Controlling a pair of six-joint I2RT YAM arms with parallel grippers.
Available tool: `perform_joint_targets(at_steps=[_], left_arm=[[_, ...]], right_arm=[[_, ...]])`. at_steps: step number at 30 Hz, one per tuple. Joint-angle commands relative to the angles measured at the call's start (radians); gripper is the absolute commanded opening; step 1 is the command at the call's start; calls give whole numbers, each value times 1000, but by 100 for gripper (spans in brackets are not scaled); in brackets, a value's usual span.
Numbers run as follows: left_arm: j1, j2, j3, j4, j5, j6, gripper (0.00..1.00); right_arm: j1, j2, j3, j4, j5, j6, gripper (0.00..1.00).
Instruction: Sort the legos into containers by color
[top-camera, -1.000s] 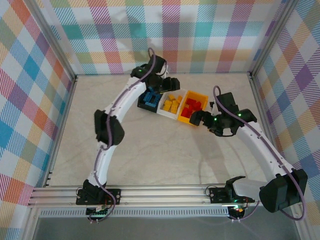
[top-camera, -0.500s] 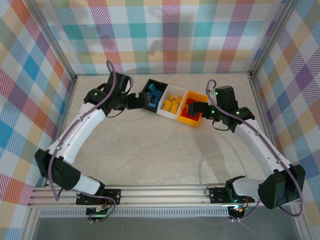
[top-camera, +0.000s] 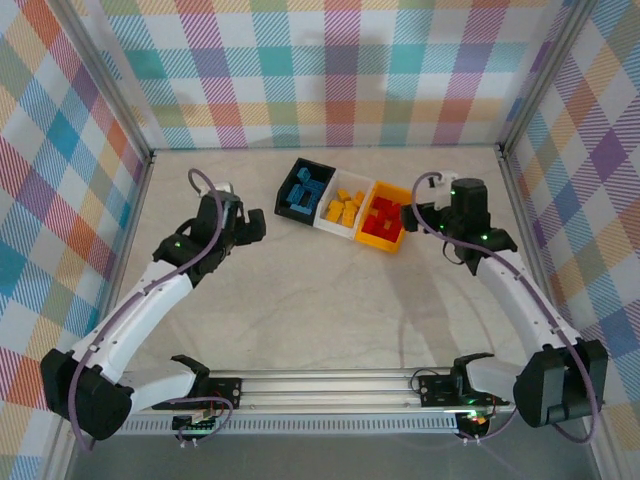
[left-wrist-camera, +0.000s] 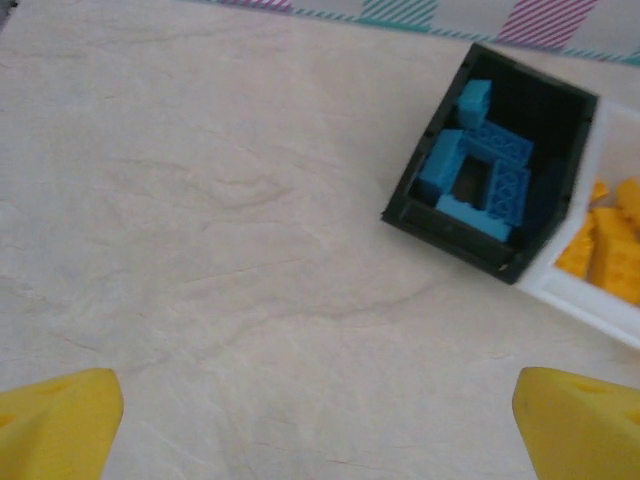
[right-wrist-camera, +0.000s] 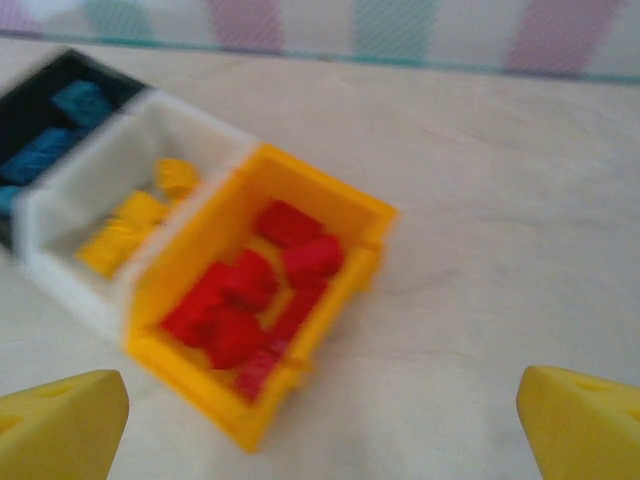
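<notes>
- Far left: the plaid cloth wall (top-camera: 60, 200) and a slanted aluminium frame rail (top-camera: 128, 250) fence in that side of the pale marbled tabletop (top-camera: 330, 310).
- The left gripper (top-camera: 256, 227) hangs over bare table, well left of the bins. On its wrist cam (left-wrist-camera: 320, 430) the yellow fingertips (left-wrist-camera: 60, 425) are spread wide with nothing between them.
- The small black open-topped plastic bin (top-camera: 281, 210) holds the blue studded bricks (top-camera: 303, 190). The wrist cam catches its near wall (left-wrist-camera: 450, 232) and the bricks (left-wrist-camera: 480, 180) piled inside.
- The white plastic bin (top-camera: 338, 230) is joined to it, with the yellow studded bricks (top-camera: 346, 207) in it.
- The yellow-orange plastic bin (top-camera: 378, 240) ends the row, with the red studded bricks (top-camera: 385, 210) inside; they're blurry but clear enough on the right wrist cam (right-wrist-camera: 250, 295).
- I can't spot any loose bricks on the table.
- The right gripper (top-camera: 415, 212) sits just beside the orange bin's right end. Its fingers are released, wide apart and empty (right-wrist-camera: 320, 430).
- There's lots of open table between the bins and the near aluminium rail (top-camera: 330, 385). A frame post (top-camera: 520, 210) stands close behind the right arm.
</notes>
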Motion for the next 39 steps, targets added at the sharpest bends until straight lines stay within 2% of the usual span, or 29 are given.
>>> perform_joint_targets(at_steps=[1,5,13,21,26,28,33,39], left_arm=[[12,-36,-36,119,-67,55,100],[12,-61,-90,128,-134,46,100],[14,-167,-211,196,-174,68,100],[17,-246,-306,274,-228,143,100],[29,-239,-345,339,-235,184,100],[39,-220,-352,359,-228,187,100],[99,-140,-387,471,-175,203,100],[200,50,-400,603,-102,239,100]], right_arm=[[-86,12,-96,150,4,-49,100],[-149,90,-190,301,-66,-3,100],[-155,259,-257,534,-113,-2,100],[-154,305,-344,755,-170,29,100],[-153,355,-530,1143,-193,23,100],[-153,346,-498,1059,-174,27,100],[-153,352,-495,1067,-153,36,100],[-153,352,-495,1063,-153,36,100]])
